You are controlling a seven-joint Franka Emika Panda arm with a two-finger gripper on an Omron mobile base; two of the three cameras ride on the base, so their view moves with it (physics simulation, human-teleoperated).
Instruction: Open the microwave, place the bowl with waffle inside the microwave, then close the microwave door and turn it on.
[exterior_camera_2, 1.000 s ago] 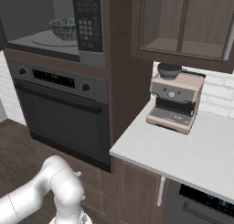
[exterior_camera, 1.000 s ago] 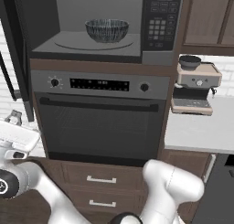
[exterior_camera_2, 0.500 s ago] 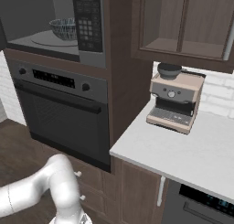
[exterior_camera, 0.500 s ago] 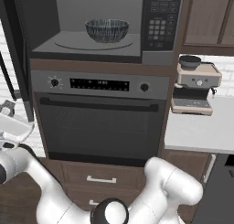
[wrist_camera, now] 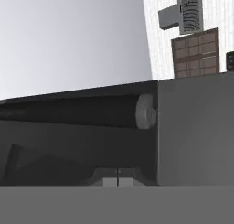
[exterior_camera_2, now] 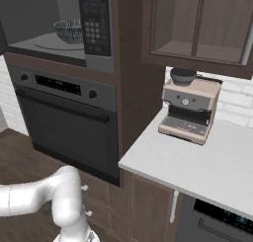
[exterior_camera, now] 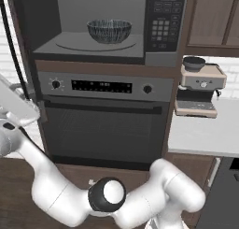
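While the bowl [exterior_camera: 108, 31] sits inside the microwave [exterior_camera: 161, 60], right of centre on the glass turntable [exterior_camera: 93, 45] left of the keypad [exterior_camera: 162, 27], I judge the loading done and the closing of the door as my step in hand. My arm reaches far to the left of the cavity, above the wall oven [exterior_camera: 102, 130]. On the hand camera the gripper [wrist_camera: 118, 182] has its two tips pressed together with nothing between them. Just beyond them lies a dark round bar [wrist_camera: 68, 111] with a pale end cap, set against a grey panel [wrist_camera: 196, 131]. I take these for the handle and frame of the microwave door, though I cannot tell for certain at this angle. I expect the door to be stiff and rigid, swinging easily on its hinge. It needs no grip: I would push with the shut fingers on the flat panel near the handle, far from the hinge, steadily so the glass does not slam.
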